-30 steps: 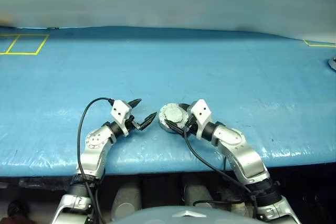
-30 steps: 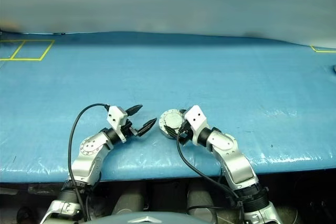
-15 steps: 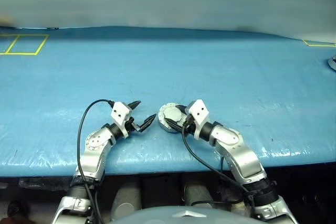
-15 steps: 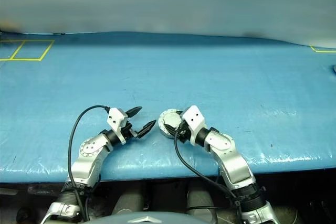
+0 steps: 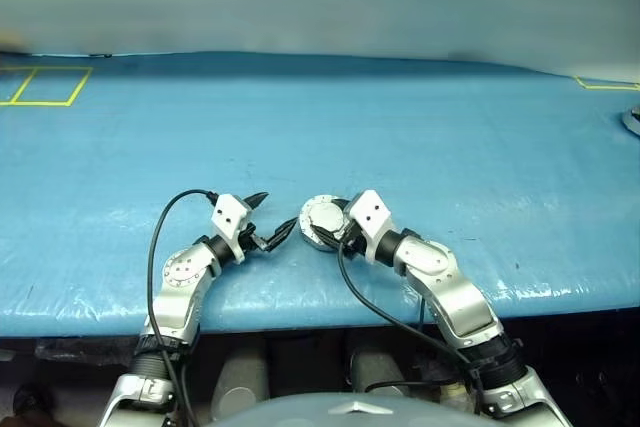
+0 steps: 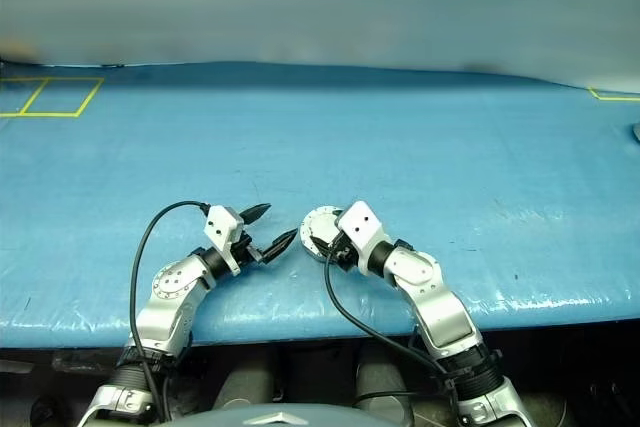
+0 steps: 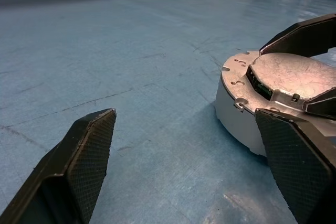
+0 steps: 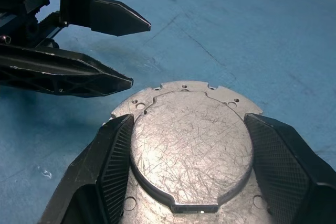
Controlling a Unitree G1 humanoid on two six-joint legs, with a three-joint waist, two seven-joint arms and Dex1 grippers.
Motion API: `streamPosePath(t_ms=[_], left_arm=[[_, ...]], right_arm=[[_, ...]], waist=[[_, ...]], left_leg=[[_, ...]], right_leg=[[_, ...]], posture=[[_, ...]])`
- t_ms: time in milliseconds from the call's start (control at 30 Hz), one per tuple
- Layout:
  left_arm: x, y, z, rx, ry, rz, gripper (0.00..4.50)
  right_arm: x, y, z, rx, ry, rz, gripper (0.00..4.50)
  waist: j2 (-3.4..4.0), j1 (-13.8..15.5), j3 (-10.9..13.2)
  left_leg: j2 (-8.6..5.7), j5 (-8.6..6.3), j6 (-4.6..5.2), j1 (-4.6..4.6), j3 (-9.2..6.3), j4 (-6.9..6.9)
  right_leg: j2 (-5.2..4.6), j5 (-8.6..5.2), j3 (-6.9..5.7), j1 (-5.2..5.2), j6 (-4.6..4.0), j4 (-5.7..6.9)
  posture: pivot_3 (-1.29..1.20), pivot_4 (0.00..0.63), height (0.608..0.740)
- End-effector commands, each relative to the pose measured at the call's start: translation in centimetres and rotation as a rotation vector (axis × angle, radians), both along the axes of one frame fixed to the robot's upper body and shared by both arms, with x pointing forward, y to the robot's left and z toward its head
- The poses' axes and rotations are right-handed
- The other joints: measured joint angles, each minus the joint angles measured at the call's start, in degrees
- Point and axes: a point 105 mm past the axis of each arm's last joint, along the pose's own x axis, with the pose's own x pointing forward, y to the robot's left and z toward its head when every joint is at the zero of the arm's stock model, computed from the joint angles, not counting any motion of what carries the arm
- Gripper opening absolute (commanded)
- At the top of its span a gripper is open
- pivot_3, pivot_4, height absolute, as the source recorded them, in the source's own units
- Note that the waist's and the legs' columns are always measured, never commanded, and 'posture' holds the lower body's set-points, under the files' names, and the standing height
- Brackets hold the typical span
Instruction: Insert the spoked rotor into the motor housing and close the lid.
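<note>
Black and textured, the two fingers of the right pincer (image 8: 191,169) sit on either side of the raised centre of the lid (image 8: 191,148), a round scratched silvery metal disc with small holes along its notched rim, and appear to press against it. That lid lies closed on top of the motor housing (image 7: 239,121), a small round silver-grey metal puck with a pale side wall, which stands flat on the blue counter (image 5: 400,117) near its front edge. Just beside the housing, on its left, hangs the left pincer (image 5: 272,217), its black pointed fingers spread wide with nothing between them, their tips aimed toward the puck; one fingertip comes close to the housing's side without visibly touching it. A black cable loops from each silver arm behind its pincer. Farther out, the counter's plastic-like blue covering stretches away with yellow taped rectangles (image 5: 45,85) at its far left corner and a further yellow line (image 5: 605,85) at the far right.
</note>
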Motion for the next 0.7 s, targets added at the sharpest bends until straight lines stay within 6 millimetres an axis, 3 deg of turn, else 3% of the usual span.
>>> streamPosePath(t_ms=[33,133,500,533,700], left_arm=[[0.2,-1.6,2.2,-0.065,-0.059,-0.05,4.5],[0.2,-2.6,3.0,-0.108,-0.074,-0.099,3.92],[-0.1,-4.1,1.8,-0.067,-0.042,-0.183,0.25],[-0.2,-4.2,1.4,-0.057,-0.03,-0.186,0.04],[0.1,-3.6,-0.4,0.021,0.02,-0.131,0.04]], right_arm=[[0.3,-1.2,-1.4,-0.059,0.04,-0.056,3.01],[0.2,-1.2,-1.5,-0.061,0.043,-0.054,3.01],[0.2,-1.6,-1.3,-0.062,0.036,-0.085,3.01],[0.2,-1.6,-1.2,-0.06,0.035,-0.09,3.01],[0.5,-1.9,-1.1,-0.062,0.03,-0.106,3.01]], waist=[[0.01,0.01,-0.06],[-0.01,0.02,-0.08],[0.02,0.08,-0.1],[0.02,0.09,-0.1],[0.02,0.21,-0.11]], left_leg=[[0.0,0.0,0.0,0.01,0.0,0.01],[0.0,0.0,0.0,0.01,0.0,0.05],[-0.01,0.0,0.0,-0.01,0.0,0.05],[0.0,0.0,0.0,-0.01,0.0,0.05],[-0.01,0.0,0.0,-0.01,0.0,0.06]], right_leg=[[0.0,0.0,0.0,0.01,0.0,0.0],[0.0,0.0,0.0,0.01,0.0,0.0],[0.0,0.01,0.0,0.01,-0.01,0.0],[0.0,0.01,0.0,0.0,-0.01,0.0],[-0.01,0.0,0.0,0.0,-0.01,-0.01]], posture=[[0.0,0.15,0.74],[0.0,0.15,0.74],[0.0,0.15,0.74],[0.0,0.15,0.74],[0.0,0.15,0.74]])
